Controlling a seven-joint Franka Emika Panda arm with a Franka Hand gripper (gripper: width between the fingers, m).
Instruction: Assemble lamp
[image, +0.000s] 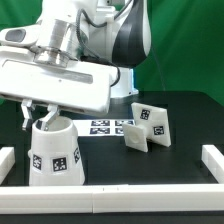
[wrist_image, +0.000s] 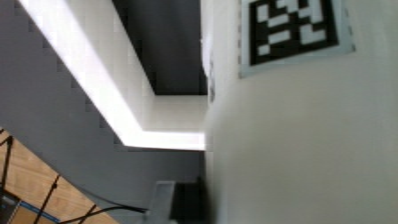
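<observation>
In the exterior view, the matte white truncated-cone plastic lamp shade (image: 55, 135) stands upright, narrow end up, on the black tabletop (image: 120, 165) at the exterior view's left. Black-and-white square tags (image: 58, 160) mark its wall. The glossy white robot arm (image: 60, 75) has its jaws at the shade's top; whether they are apart or clamped cannot be told. The blocky white tagged lamp base (image: 150, 125) sits well apart toward the exterior view's right, near the flat white marker board (image: 103, 127). Only this view shows both.

The wrist view alone shows the shade's wall close up, with one tag sharp and a white rail (wrist_image: 107, 85) beyond.
</observation>
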